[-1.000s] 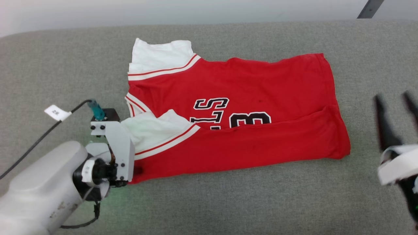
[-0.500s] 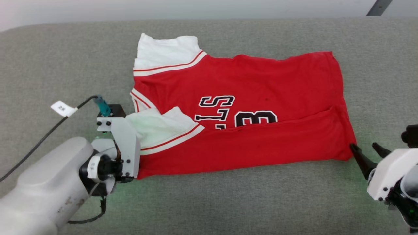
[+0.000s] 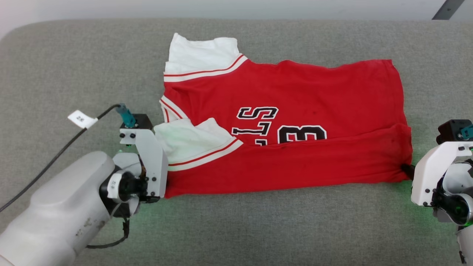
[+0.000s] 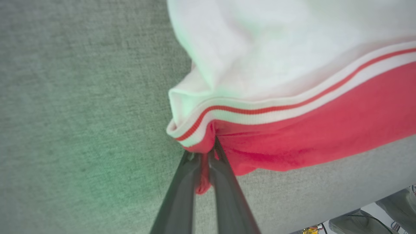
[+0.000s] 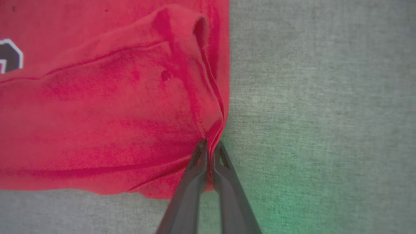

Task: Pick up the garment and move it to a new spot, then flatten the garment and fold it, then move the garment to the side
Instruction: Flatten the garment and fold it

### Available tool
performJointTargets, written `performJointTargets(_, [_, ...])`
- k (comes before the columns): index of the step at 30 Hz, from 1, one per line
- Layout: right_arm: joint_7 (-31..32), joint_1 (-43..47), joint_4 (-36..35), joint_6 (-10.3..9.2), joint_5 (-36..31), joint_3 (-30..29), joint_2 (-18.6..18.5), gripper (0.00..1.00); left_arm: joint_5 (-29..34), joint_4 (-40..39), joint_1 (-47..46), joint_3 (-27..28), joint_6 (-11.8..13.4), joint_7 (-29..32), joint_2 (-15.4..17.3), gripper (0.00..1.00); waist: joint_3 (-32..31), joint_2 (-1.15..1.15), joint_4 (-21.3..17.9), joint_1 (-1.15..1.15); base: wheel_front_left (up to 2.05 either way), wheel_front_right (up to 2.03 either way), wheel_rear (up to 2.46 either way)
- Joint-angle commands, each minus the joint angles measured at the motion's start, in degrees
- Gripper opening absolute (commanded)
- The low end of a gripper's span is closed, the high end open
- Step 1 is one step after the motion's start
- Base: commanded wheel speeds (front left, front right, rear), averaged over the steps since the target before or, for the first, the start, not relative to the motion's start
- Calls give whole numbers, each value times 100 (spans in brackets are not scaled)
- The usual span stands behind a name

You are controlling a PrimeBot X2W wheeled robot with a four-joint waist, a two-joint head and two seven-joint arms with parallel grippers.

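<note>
The garment (image 3: 295, 122) lies flat on the grey bench (image 3: 258, 229), collar end toward 9 o'clock, with its near edge folded up over the black lettering (image 3: 281, 125). The head view gives that layout. The left wrist view shows the left hand (image 4: 208, 156) clenched on the red corner under the striped trim (image 4: 292, 107). The right wrist view shows the right hand (image 5: 209, 149) pinching the hem corner at the garment's 4 o'clock.
</note>
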Motion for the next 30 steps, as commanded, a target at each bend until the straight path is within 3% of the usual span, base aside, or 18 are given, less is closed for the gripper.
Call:
performJointTargets(1, [139, 73, 217, -10, 33, 138, 44, 0, 8, 90, 142, -93, -45, -80, -178, 0, -8, 0, 27, 0, 0, 0, 0])
performJointTargets(8, [414, 55, 61, -10, 241, 343, -219, 0, -47, 37, 112, -32, -36, 0, -29, 0, -109, 0, 51, 0, 0, 0, 0])
performJointTargets(17, [1163, 474, -893, -10, 902, 615, -827, 0, 11, -773, 170, -41, 390, 285, 558, 0, -266, 0, 93, 0, 0, 0, 0])
performJointTargets(18, [1290, 657, -1094, -10, 957, 564, -924, 0, -14, -1086, 279, -87, 541, 384, 716, 0, -271, 0, 98, 0, 0, 0, 0])
performJointTargets(26, [1647, 1233, -1568, -11, 1004, 206, -982, 0, -33, -1986, 594, -134, 1005, 452, 1125, 0, -213, 0, 108, 0, 0, 0, 0])
performJointTargets(30, [1678, 1417, -1682, -10, 873, 108, -799, 0, -43, -2089, 743, -171, 1076, 427, 1159, 0, -166, 0, 86, 0, 0, 0, 0])
